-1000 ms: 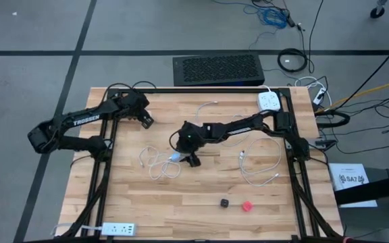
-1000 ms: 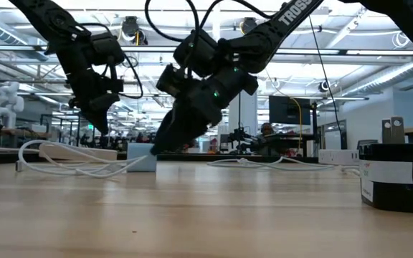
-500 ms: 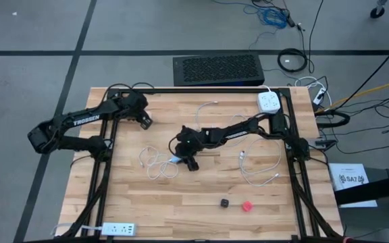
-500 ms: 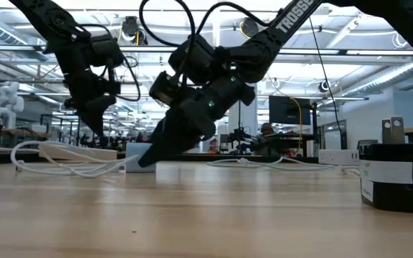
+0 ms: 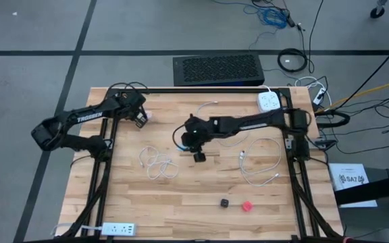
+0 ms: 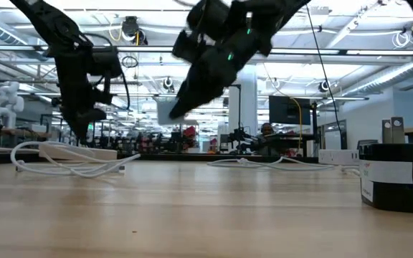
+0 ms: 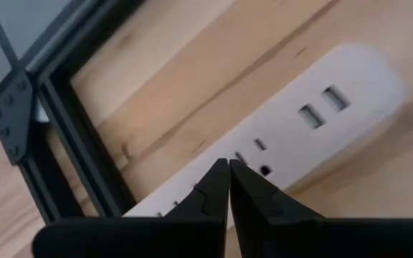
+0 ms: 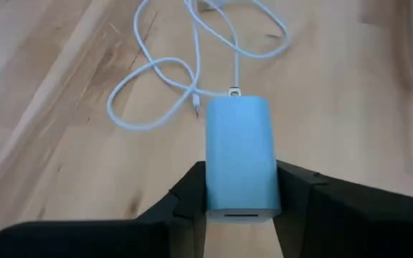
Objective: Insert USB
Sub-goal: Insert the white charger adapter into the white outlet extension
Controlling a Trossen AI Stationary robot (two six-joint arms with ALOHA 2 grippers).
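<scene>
Right hand [image 6: 171, 113] with blue charger [image 8: 239, 156], from tabletop level up into the air.

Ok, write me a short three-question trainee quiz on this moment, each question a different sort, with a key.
1. True or false: the right gripper holds the light blue charger block lifted off the table.
2. Multiple choice: the left gripper is shut and hovers over which item? A) the black cube B) a white power strip C) the red cube
3. Fill in: in the high view, the loose white cable nearest the right gripper lies on the table toward the ____ arm's side.

Key: 1 true; 2 B; 3 left
</scene>
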